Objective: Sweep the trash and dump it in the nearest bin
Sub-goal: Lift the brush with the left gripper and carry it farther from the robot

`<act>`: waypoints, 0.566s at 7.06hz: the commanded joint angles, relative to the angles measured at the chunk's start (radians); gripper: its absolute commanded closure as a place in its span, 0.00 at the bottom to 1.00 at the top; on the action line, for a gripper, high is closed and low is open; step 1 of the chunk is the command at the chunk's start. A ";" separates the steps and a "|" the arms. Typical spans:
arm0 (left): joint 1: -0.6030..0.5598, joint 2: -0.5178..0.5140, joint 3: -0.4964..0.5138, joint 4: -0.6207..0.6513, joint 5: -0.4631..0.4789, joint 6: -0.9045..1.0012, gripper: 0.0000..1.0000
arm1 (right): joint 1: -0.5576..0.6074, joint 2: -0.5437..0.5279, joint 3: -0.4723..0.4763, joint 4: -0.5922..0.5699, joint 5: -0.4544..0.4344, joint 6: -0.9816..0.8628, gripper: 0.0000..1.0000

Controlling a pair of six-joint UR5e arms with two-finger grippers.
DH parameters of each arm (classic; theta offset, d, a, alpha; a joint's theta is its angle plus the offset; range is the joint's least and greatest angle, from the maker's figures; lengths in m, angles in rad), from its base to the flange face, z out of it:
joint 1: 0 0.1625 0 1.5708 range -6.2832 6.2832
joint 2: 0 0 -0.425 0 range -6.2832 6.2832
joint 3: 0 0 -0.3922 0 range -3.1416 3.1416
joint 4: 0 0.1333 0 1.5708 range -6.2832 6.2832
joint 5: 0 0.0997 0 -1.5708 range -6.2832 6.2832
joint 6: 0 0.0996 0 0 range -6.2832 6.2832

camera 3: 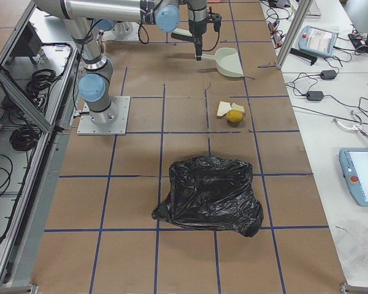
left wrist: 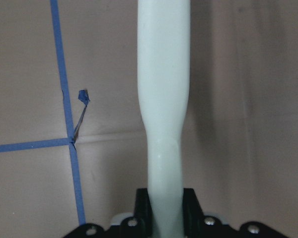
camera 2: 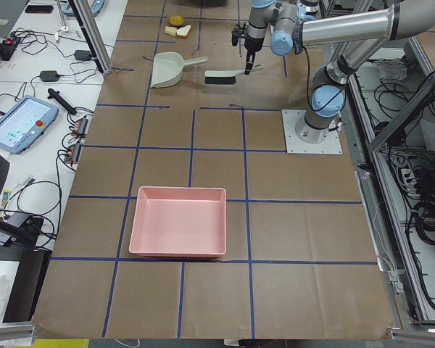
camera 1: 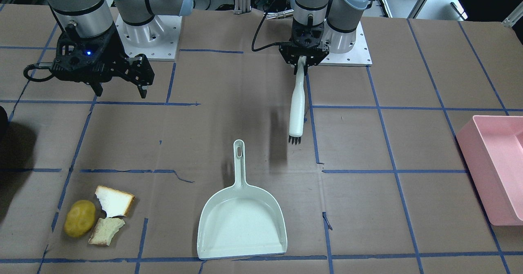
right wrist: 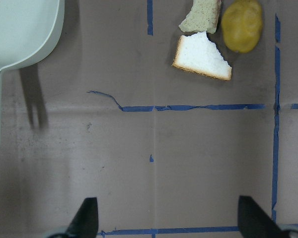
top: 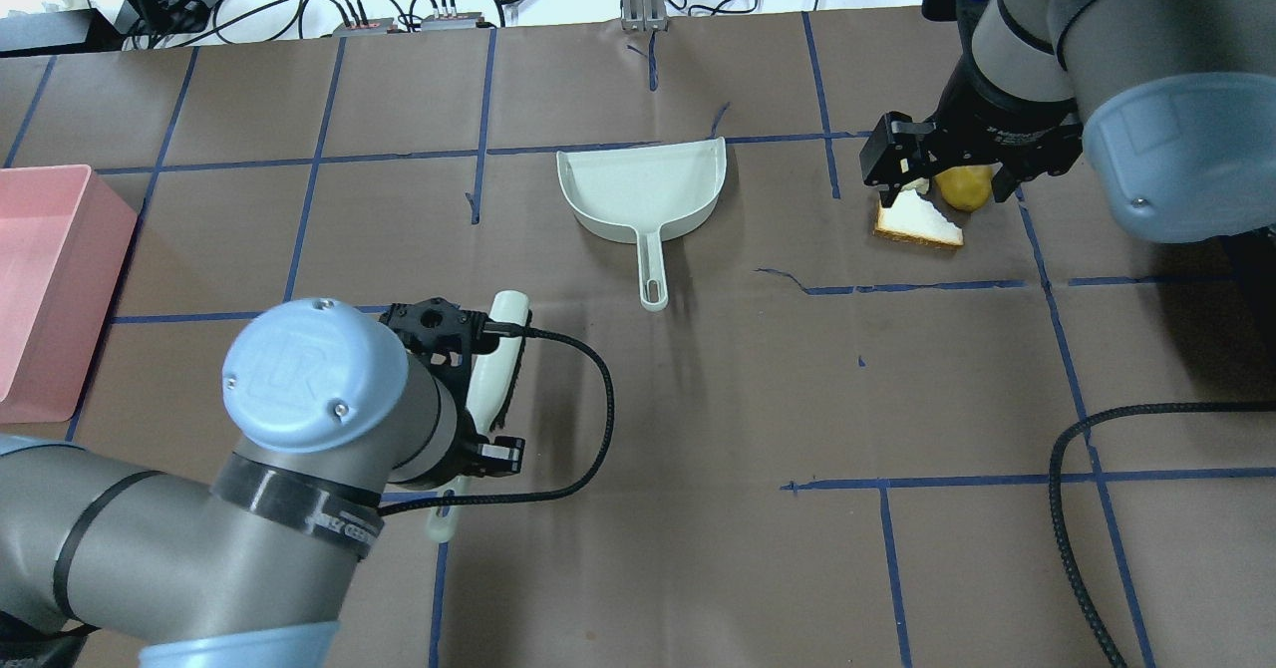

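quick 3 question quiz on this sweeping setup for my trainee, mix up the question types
1. True or false: the left gripper is shut on the brush.
2. Short answer: the dustpan lies flat on the table. Does its handle point toward the robot or away from it?
3. Pick one: what lies right beside the potato?
A) the brush
B) the dustpan
C) two bread pieces

Key: 1 true; 2 toward the robot; 3 C
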 commanded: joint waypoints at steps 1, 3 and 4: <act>0.141 -0.025 0.085 -0.082 -0.048 0.134 0.96 | 0.000 0.003 -0.005 0.000 -0.001 0.003 0.00; 0.253 -0.144 0.248 -0.176 -0.097 0.214 0.96 | 0.003 0.017 -0.009 -0.002 0.002 0.004 0.00; 0.279 -0.201 0.300 -0.176 -0.099 0.230 0.96 | 0.015 0.026 -0.012 -0.003 0.013 0.004 0.00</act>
